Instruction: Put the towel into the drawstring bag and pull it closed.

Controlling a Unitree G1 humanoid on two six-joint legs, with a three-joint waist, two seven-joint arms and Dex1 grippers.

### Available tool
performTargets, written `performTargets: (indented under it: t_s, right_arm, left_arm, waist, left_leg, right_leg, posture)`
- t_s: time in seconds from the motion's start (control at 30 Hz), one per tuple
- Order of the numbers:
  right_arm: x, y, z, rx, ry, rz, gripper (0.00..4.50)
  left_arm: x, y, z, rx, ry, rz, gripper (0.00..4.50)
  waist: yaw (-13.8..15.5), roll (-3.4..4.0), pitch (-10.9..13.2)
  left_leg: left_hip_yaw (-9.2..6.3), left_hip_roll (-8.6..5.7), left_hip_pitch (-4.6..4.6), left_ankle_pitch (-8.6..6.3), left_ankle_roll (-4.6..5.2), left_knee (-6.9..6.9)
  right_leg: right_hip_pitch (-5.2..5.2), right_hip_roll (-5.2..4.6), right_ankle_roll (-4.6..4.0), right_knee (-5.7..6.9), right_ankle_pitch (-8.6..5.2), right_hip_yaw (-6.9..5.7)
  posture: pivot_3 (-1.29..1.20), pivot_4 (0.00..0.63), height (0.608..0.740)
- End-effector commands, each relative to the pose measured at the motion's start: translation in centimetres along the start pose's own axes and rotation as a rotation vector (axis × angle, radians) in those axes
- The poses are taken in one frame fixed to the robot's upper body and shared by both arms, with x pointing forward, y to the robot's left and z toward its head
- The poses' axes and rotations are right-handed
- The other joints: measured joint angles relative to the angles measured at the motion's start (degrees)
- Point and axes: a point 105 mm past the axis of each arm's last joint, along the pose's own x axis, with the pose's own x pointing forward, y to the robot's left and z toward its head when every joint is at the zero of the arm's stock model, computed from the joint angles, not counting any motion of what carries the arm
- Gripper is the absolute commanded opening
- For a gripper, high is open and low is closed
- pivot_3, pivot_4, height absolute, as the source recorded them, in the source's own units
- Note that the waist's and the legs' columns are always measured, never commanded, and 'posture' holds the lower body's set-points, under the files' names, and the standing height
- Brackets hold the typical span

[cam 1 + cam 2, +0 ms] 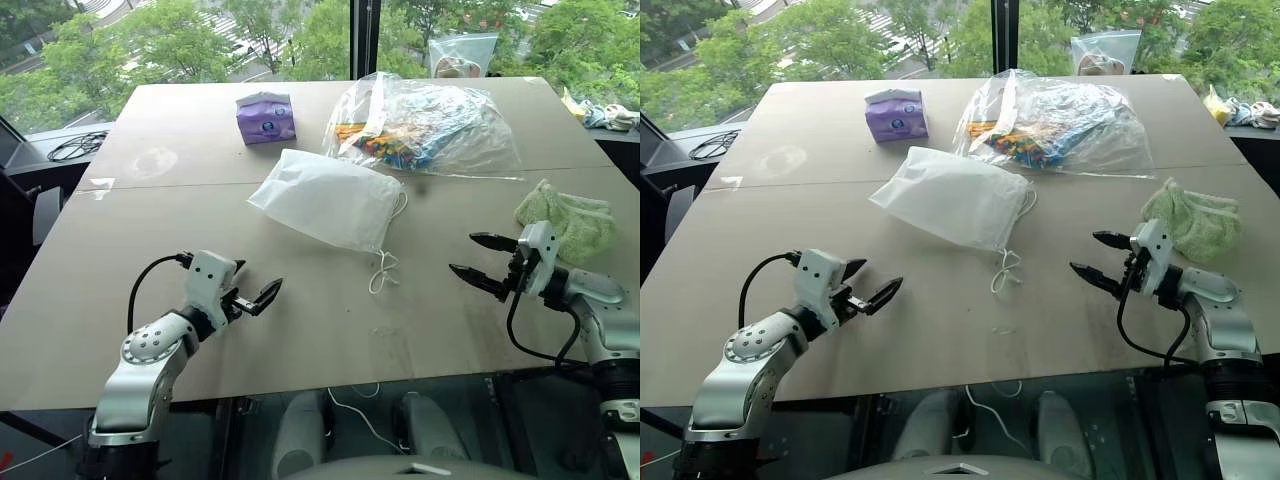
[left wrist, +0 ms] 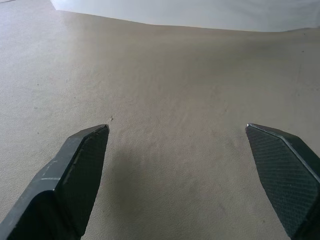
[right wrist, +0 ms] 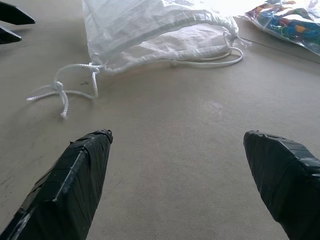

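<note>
1. The left gripper (image 1: 252,292) hung just above the table (image 1: 180,230), near the front on the robot's left side. Its two black fingers were spread wide and held nothing.
2. The right gripper (image 1: 483,261) hung over the table near the front on the robot's right side. Its two black fingers (image 3: 75,175) were spread wide too, and they held nothing.
3. The two grippers pointed in toward each other, with bare table between them.
4. The towel (image 1: 566,220) lay in a soft yellow-green heap near the right edge of the table, just past the right gripper. Nothing touched it.
5. The drawstring bag (image 1: 328,198) lay flat in the middle of the table, farther back than both grippers. It was white and thin.
6. Its mouth faced the right side, and its white cord (image 3: 65,90) trailed out onto the table toward the front, with a knot at the end.
7. Behind the bag lay a big clear plastic bag (image 1: 425,125) full of colourful things, close to the white bag.
8. A small purple tissue pack (image 1: 265,117) stood farther back on the left, apart from the bags.
</note>
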Motion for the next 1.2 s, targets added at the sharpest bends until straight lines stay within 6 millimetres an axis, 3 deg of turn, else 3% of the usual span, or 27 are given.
performTargets:
  t_s: [0.03,0.73,0.83,1.0,1.2]
  right_arm:
    - [-0.7,-0.5,1.3,-0.037,-0.040,-0.026,4.49]
    - [-1.7,-0.9,1.2,-0.049,-0.026,-0.049,4.49]
    - [-1.7,-0.9,1.2,-0.046,-0.027,-0.047,4.49]
    - [-1.7,-0.2,1.6,0.016,-0.036,0.017,4.49]
    - [-2.2,0.4,2.1,0.037,-0.037,0.055,4.49]
  left_arm:
    - [0.1,-0.9,1.7,0.042,-0.063,-0.045,4.50]
    - [0.9,-1.7,1.3,0.025,-0.075,-0.080,4.50]
    - [0.9,-2.2,2.3,0.035,-0.130,-0.090,4.50]
    - [1.9,-5.8,5.0,0.012,-0.254,-0.232,4.50]
    - [5.3,-10.3,7.3,0.009,-0.303,-0.357,4.50]
  waist:
    - [0.01,0.00,0.00]
    - [0.04,-0.01,0.00]
    - [0.04,-0.01,0.00]
    - [0.29,-0.03,0.02]
    - [0.46,-0.03,0.02]
  left_leg:
    - [0.00,0.00,0.00,0.00,0.00,0.00]
    - [0.00,-0.04,-0.02,0.01,0.01,0.02]
    - [-0.01,-0.04,-0.01,0.01,0.02,0.02]
    - [-0.01,-0.05,-0.03,0.02,0.02,0.08]
    - [-0.06,-0.10,0.00,0.14,0.23,0.22]
  right_leg:
    - [0.00,0.00,0.00,0.00,0.00,0.00]
    - [0.01,0.09,0.01,0.00,0.00,-0.01]
    - [0.01,0.12,0.02,0.00,0.00,-0.01]
    - [0.06,0.37,0.03,0.01,0.01,0.01]
    - [0.18,0.53,0.04,0.02,0.01,0.01]
  posture:
    - [0.00,0.150,0.740]
    - [0.00,0.150,0.740]
    - [0.00,0.150,0.740]
    - [0.00,0.150,0.740]
    - [0.00,0.150,0.740]
